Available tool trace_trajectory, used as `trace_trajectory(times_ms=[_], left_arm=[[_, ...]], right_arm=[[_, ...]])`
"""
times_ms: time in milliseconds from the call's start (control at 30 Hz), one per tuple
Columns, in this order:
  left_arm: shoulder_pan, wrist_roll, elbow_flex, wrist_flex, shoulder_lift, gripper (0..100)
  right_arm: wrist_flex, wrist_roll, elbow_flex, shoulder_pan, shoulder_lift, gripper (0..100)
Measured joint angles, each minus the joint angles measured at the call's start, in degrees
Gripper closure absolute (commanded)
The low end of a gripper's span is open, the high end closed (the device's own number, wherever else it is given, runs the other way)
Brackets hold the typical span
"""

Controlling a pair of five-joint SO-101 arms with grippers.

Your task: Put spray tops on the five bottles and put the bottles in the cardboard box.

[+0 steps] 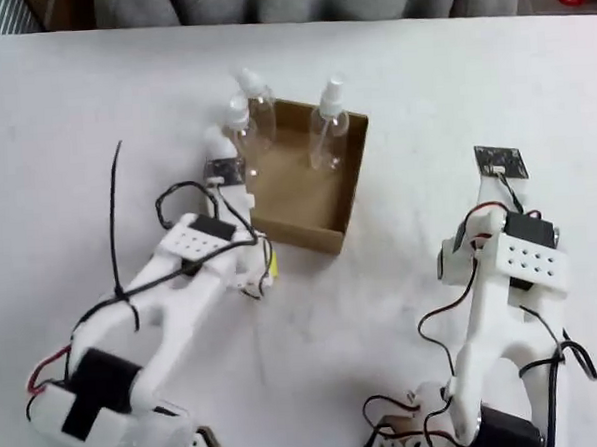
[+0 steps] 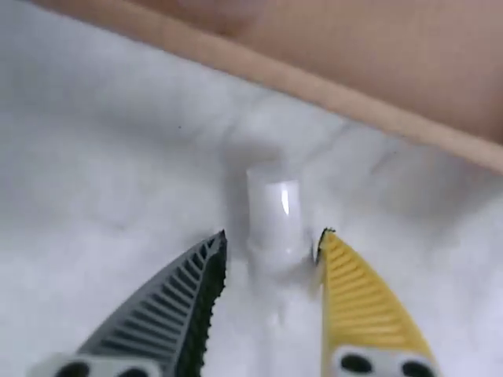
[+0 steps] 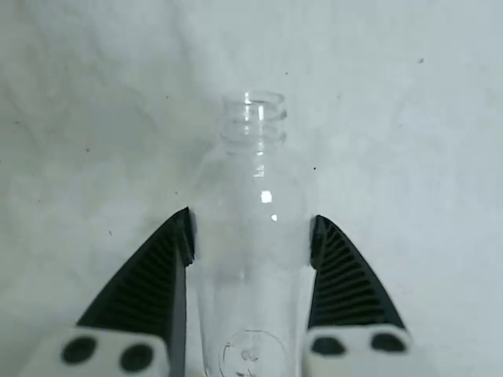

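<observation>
Left side: brackets a white spray top (image 2: 273,208) with the left gripper (image 2: 273,236) – fingers parted narrowly, yellow one just beside the top, grey one a little off it. Finds that top on the white table (image 2: 94,157), near the box (image 2: 354,86) wall. Right side: clasps a clear bottle (image 3: 251,181) in the right gripper (image 3: 251,220), dark fingers against both its sides, bare threaded neck pointing away from the wrist, table behind. From above: shows the box open side up with four capped bottles (image 1: 329,132), one standing inside at the far right, three at the far left corner – inside or just outside, cannot tell. Places the left arm (image 1: 172,290) close by the box's left wall, the right arm (image 1: 503,303) well apart from it.
</observation>
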Motion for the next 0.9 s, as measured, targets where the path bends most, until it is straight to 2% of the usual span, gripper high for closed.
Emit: trace_trajectory(times_ms=[300,467,733,900], left_arm=[[0.0,0.0,-2.5,0.0,4.7,82],[0.1,0.0,-2.5,-1.5,5.0,98],[0.1,0.2,-2.6,-1.8,5.0,98],[0.1,-2.5,-2.6,-1.8,5.0,98]], right_arm=[[0.0,0.0,0.0,0.1,0.0,98.2],[0.0,0.0,0.0,0.1,0.0,98.2],[0.0,0.0,0.0,0.1,0.0,98.2],[2.0,0.0,0.0,0.1,-0.4,98.2]])
